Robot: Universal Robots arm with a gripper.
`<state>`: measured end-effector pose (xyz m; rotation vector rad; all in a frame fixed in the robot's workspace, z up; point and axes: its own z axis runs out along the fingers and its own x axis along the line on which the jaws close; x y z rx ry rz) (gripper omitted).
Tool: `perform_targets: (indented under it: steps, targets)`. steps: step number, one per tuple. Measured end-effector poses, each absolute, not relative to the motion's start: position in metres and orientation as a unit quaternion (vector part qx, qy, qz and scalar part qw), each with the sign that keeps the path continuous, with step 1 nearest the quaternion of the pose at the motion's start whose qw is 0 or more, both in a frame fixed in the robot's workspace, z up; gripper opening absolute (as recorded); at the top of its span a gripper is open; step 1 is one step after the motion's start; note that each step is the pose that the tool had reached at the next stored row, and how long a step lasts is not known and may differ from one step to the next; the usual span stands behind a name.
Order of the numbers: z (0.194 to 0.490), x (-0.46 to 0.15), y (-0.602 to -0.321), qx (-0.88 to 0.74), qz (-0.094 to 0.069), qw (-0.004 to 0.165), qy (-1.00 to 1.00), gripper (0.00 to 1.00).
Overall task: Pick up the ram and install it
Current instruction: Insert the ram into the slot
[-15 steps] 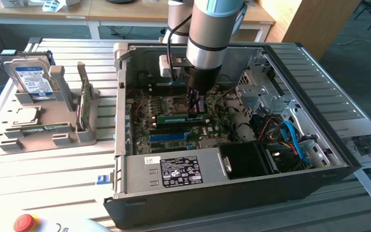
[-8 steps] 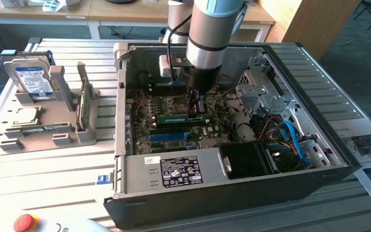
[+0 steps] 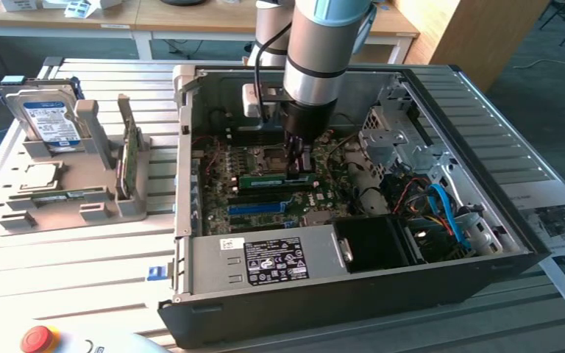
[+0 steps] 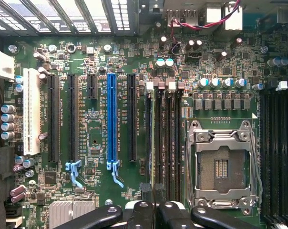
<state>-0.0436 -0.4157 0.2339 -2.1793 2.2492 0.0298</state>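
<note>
The ram point(image 3: 274, 179) lies level and low over the motherboard, along the memory slots near the middle of the open computer case point(image 3: 186, 147). The claw point(image 3: 302, 163) is clenched on it near one end, the arm point(image 3: 322, 44) coming straight down from twelve o'clock. Whether the stick is seated in a slot, I cannot tell.

From the wrist, the black fingertips of the claw point(image 4: 156, 214) sit directly above the dark memory slots point(image 4: 165, 143). The silver processor socket point(image 4: 221, 164) is just beside them on one side, and a blue expansion slot point(image 4: 112, 119) and a white one point(image 4: 31, 119) lie on the other.

The exterior view takes in the room around it. A grey power supply point(image 3: 263, 261) sits at six o'clock inside the case. At nine o'clock of the case, a grey rack point(image 3: 67, 209) on the slatted table point(image 3: 67, 272) holds a hard drive point(image 3: 49, 118) and a green card point(image 3: 129, 158), both on edge. A red button point(image 3: 39, 338) is at seven o'clock.
</note>
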Motion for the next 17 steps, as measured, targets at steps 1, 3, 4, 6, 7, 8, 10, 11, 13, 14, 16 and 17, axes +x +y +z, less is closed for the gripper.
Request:
perform_targets:
  steps: [1,3,4,6,7,8,10,11,13,14,16,17]
  targets:
    - [0.2339,-0.0436,-0.4157,-0.696,0.010,0.005,0.718,0.12]
    - [0.2338,-0.0436,-0.4157,-0.697,0.010,0.005,0.717,0.12]
    - [0.2339,-0.0436,-0.4157,-0.698,0.010,0.005,0.716,0.12]
    - [0.2338,-0.0436,-0.4157,-0.698,0.010,0.005,0.716,0.12]
    - [0.2338,-0.0436,-0.4157,-0.699,0.010,0.005,0.716,0.12]
    - [0.2338,-0.0436,-0.4157,-0.699,0.010,0.005,0.716,0.12]
    - [0.2339,-0.0435,-0.4157,-0.699,0.010,0.005,0.715,0.12]
    - [0.2339,-0.0435,-0.4157,-0.699,0.010,0.005,0.715,0.12]
    - [0.2339,-0.0434,-0.4157,-0.700,0.010,0.005,0.714,0.12]
    - [0.2338,-0.0433,-0.4157,-0.700,0.010,0.005,0.714,0.12]
    - [0.2338,-0.0432,-0.4157,-0.701,0.010,0.005,0.713,0.12]
    - [0.2339,-0.0432,-0.4157,-0.701,0.010,0.005,0.713,0.12]
